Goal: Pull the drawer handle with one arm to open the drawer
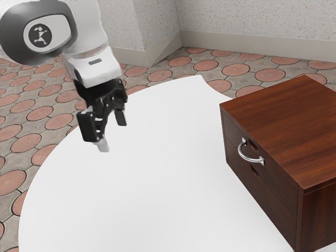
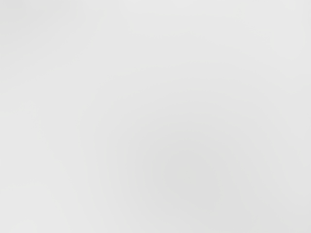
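Observation:
A dark wooden cabinet (image 1: pixel 294 121) stands on the white table (image 1: pixel 157 199) at the exterior view's right. Its upper drawer front (image 1: pixel 270 176) sits flush with the cabinet face and carries a curved silver handle (image 1: pixel 249 153). My gripper (image 1: pixel 111 131) hangs above the table at the exterior view's left, well away from the handle. It is open, with nothing between its fingers (image 1: pixel 103 143). The wrist view looks down on the bare white table (image 2: pixel 155 116).
A lower drawer front (image 1: pixel 262 202) sits beneath the upper one. The round table top ends near the arm's base, with a tiled floor (image 1: pixel 31 110) and a grey wall (image 1: pixel 252 16) beyond. Open table surface lies between the gripper and the cabinet.

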{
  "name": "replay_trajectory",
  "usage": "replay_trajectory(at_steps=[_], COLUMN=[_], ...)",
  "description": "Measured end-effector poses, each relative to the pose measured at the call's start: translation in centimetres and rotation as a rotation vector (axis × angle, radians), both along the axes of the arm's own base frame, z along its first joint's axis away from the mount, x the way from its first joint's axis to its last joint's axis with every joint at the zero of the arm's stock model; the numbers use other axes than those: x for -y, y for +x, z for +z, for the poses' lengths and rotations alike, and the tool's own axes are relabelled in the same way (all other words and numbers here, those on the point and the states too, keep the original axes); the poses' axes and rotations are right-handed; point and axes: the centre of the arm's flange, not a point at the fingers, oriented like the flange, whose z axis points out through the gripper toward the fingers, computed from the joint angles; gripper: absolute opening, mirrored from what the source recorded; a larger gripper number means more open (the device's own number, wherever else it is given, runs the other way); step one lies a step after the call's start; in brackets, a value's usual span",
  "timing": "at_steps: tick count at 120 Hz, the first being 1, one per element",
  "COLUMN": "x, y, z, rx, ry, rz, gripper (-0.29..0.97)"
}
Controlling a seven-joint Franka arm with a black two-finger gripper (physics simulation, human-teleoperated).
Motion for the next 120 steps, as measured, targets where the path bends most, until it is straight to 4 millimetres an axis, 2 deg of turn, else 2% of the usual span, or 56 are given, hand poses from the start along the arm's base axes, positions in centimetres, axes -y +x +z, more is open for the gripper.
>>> replay_trajectory(at_steps=[12, 28, 50, 59, 79, 102, 120], x=[1.1, 3.9, 6.9, 8.4, 10.6, 11.4, 11.9], y=[0.6, 2.9, 5.6, 7.5, 10.4, 12.7, 14.0], z=[-0.8, -2.8, -4.0, -5.5, -7.9, -10.1, -11.8], rx=[-0.003, 0.025, 0.178, 0.242, 0.359, 0.441, 0.473], ry=[-0.039, -0.111, -0.183, -0.228, -0.239, -0.216, -0.199], rz=[-0.164, -0.390, -0.640, -0.719, -0.863, -0.969, -1.034], gripper=[0.68, 0.68, 0.66, 0.66, 0.48, 0.27, 0.18])
